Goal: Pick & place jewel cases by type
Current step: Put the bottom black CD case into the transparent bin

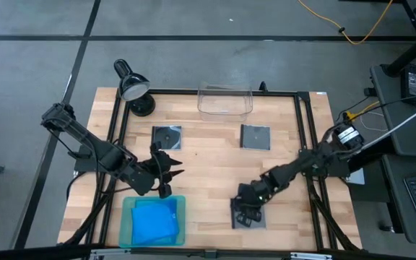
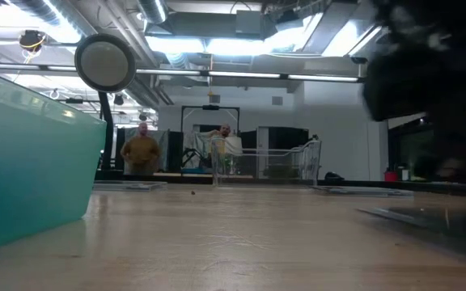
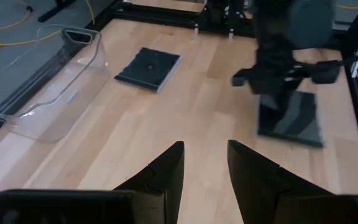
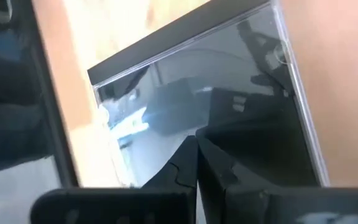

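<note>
My right tool (image 1: 248,209) sits low in the centre-right of the high view, down on a dark grey jewel case (image 1: 249,215) near the table's (image 1: 215,162) front edge. In its wrist view the two fingers (image 4: 185,165) are pressed together over the case's glossy clear lid, with the case gripped between them.

My left tool (image 1: 170,173) hovers at lower left of the high view, just above the teal tray (image 1: 128,224). Its fingers (image 3: 166,171) stand apart with bare table between them: released, holding nothing.

The tray holds a bright blue soft sheet or bag.

Two more dark grey square cases lie flat farther back. One (image 1: 167,136) is at upper centre-left with a disc showing, directly beyond the left tool. The other (image 1: 255,136) is at upper centre-right, well apart from the right tool.

The clear bin (image 1: 225,101) stands at the top centre edge, and a desk lamp (image 1: 132,88) at the upper left corner.
</note>
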Controlling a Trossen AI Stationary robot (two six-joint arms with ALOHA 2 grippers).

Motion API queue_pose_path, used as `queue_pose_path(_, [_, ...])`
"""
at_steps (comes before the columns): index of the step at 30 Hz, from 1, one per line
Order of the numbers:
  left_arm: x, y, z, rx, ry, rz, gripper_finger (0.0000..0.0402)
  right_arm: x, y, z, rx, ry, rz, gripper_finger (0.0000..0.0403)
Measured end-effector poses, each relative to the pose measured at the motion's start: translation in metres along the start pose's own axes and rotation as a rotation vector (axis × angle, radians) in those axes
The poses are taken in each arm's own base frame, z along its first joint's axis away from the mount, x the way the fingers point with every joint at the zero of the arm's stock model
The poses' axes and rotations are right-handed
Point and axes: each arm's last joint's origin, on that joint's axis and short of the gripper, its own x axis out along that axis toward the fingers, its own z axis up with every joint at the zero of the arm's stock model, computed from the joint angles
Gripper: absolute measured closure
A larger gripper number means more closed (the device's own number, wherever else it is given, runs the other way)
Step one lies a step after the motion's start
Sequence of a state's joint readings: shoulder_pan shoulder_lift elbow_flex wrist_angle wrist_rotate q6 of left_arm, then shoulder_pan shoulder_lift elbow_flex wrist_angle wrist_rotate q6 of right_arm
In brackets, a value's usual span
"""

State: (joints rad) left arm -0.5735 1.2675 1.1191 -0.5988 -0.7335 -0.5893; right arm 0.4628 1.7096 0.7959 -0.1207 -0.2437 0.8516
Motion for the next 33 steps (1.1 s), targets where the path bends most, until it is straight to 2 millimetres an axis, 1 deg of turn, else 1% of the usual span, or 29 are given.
queue_pose_path(5, [0.008,-0.006,-0.003,0.000,0.005,0.003,0.0286,-0.009,-0.022,0.024,-0.025,-0.059,-0.035,0.0396])
queue_pose_path(13, [0.028,-0.019,-0.017,-0.054,0.055,0.040,0.0286,-0.028,-0.066,0.059,-0.033,-0.164,-0.113,0.0396])
queue_pose_path(18, [0.042,-0.027,-0.027,-0.100,0.078,0.076,0.0286,-0.041,-0.091,0.074,-0.032,-0.212,-0.150,0.0396])
queue_pose_path(22, [0.053,-0.030,-0.030,-0.148,0.069,0.106,0.0286,-0.049,-0.106,0.084,-0.024,-0.260,-0.165,0.0396])
queue_pose_path(24, [0.057,-0.029,-0.030,-0.170,0.069,0.117,0.0286,-0.052,-0.109,0.087,-0.018,-0.273,-0.156,0.0396])
queue_pose_path(26, [0.059,-0.027,-0.029,-0.202,0.063,0.126,0.0286,-0.055,-0.105,0.093,-0.043,-0.280,-0.130,0.0396])
queue_pose_path(29, [0.063,-0.022,-0.026,-0.231,0.055,0.152,0.0286,-0.062,-0.093,0.105,-0.093,-0.294,-0.063,0.0396])
queue_pose_path(33, [0.069,-0.014,-0.022,-0.292,0.052,0.178,0.0286,-0.075,-0.069,0.122,-0.163,-0.298,-0.006,0.0395])
